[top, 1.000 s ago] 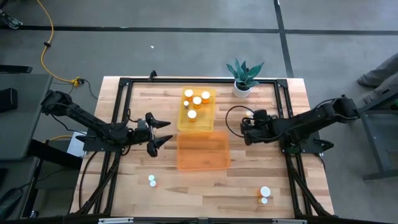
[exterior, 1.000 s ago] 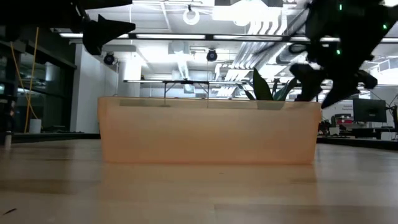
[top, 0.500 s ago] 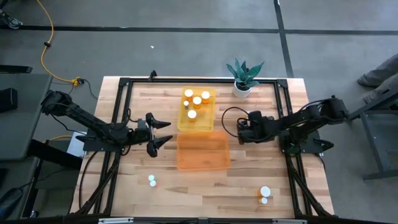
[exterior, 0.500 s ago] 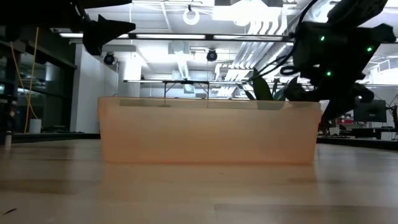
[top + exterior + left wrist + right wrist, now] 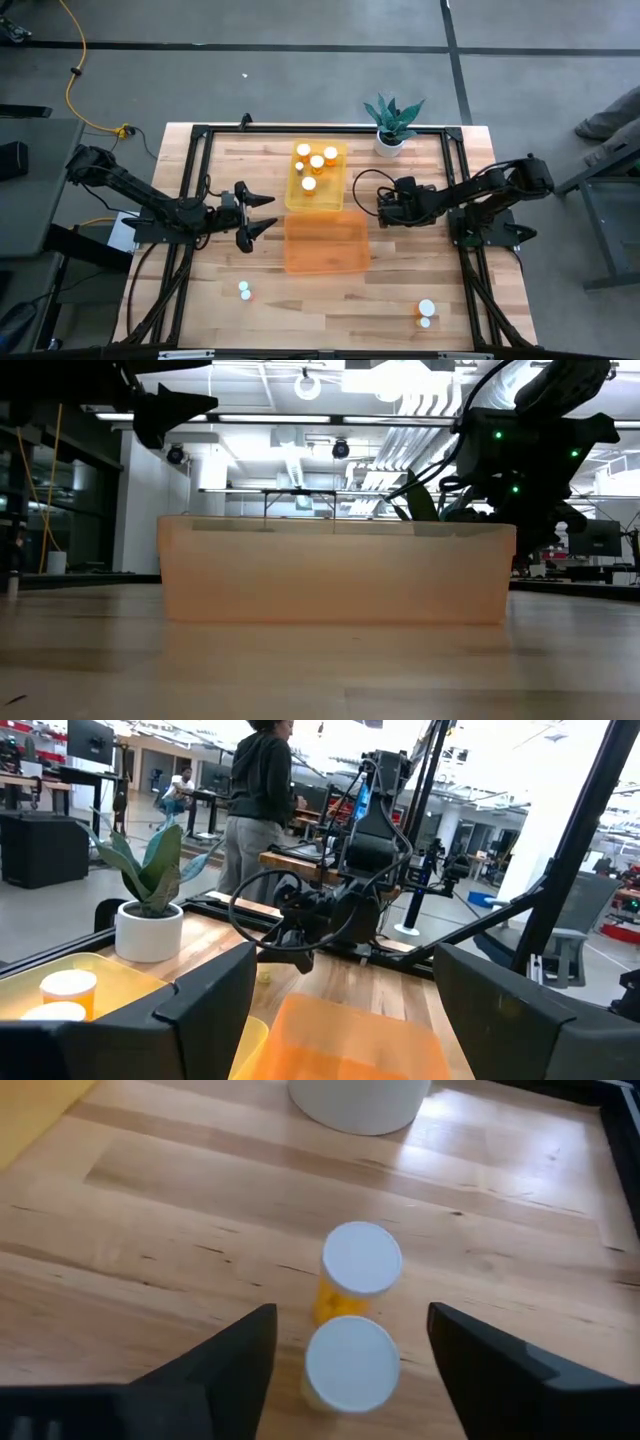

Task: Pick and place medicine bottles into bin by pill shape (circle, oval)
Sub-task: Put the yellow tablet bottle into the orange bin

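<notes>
While right hand (image 5: pixel 350 1345) hovers open over two upright bottles (image 5: pixel 352 1362) on tabletop (image 5: pixel 150 1220), judge them light, rigid, slick: grip orange body below cap. Left hand (image 5: pixel 262 212) open, idle.

A wooden table (image 5: pixel 200 300) edged by a black frame (image 5: pixel 320 129) is seen. On it are set a yellow tray (image 5: pixel 316 177) and, just in front, an orange bin (image 5: pixel 325 243). A potted plant (image 5: pixel 391 124) stands at the far edge. Bottles lie near the front: two (image 5: pixel 244 291) left, two (image 5: pixel 426 313) right. Two more bottles (image 5: pixel 352 1320) stand near the plant pot.
</notes>
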`<state>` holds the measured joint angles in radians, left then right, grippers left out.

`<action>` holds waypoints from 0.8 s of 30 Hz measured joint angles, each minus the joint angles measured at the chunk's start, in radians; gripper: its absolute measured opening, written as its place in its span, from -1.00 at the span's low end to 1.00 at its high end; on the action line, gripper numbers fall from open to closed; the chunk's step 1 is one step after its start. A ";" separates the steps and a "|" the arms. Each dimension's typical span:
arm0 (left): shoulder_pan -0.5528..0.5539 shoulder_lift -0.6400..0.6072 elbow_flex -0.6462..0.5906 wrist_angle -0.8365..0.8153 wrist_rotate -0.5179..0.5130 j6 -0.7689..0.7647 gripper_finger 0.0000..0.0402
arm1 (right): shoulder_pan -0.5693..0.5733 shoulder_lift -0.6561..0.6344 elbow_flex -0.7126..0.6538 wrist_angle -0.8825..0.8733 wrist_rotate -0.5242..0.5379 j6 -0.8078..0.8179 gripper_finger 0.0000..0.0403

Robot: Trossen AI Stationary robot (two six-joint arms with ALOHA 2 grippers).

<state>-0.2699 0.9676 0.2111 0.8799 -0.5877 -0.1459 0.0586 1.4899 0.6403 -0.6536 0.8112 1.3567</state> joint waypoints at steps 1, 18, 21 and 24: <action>0.000 0.000 0.000 0.000 0.000 0.000 0.45 | 0.000 0.000 0.000 0.000 -0.001 0.000 0.20; 0.000 0.000 0.000 0.000 0.000 0.000 0.45 | 0.026 -0.007 0.023 -0.058 -0.044 0.000 -0.45; 0.000 0.000 0.000 0.000 0.000 0.000 0.45 | 0.056 -0.028 0.075 -0.159 -0.051 0.005 -0.47; 0.000 0.000 0.000 -0.001 0.000 0.000 0.45 | 0.115 -0.058 0.147 -0.234 -0.044 0.004 -0.48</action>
<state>-0.2701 0.9676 0.2111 0.8794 -0.5873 -0.1459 0.1741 1.4317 0.7868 -0.8871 0.7671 1.3608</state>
